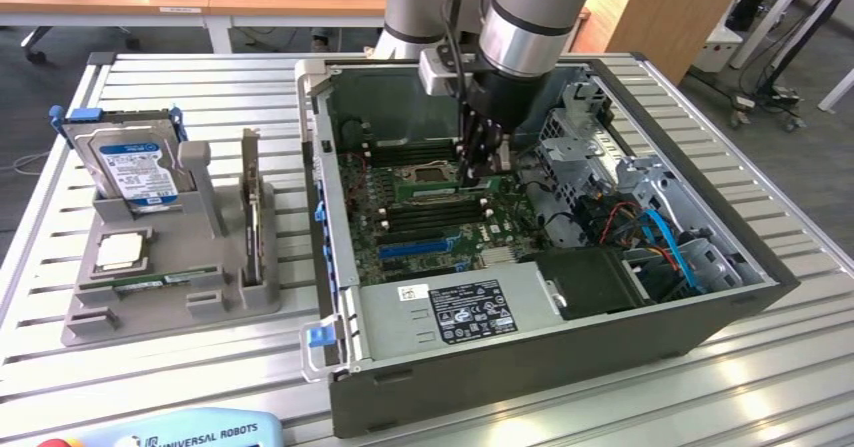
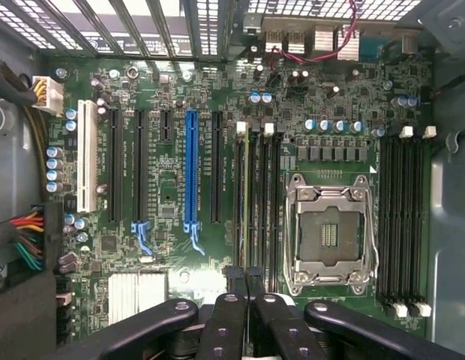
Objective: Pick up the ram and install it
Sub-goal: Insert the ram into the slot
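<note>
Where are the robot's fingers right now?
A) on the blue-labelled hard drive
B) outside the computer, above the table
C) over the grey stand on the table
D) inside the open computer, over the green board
D: the fingers reach down inside the open computer case, just over the motherboard near the processor socket, while the hard drive sits in the grey stand outside the case.

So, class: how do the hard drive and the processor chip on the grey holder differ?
The hard drive stands upright; the processor chip lies flat. The hard drive is larger and blue-labelled; the processor chip is smaller, square and silver. Both sit in the grey holder.
</note>
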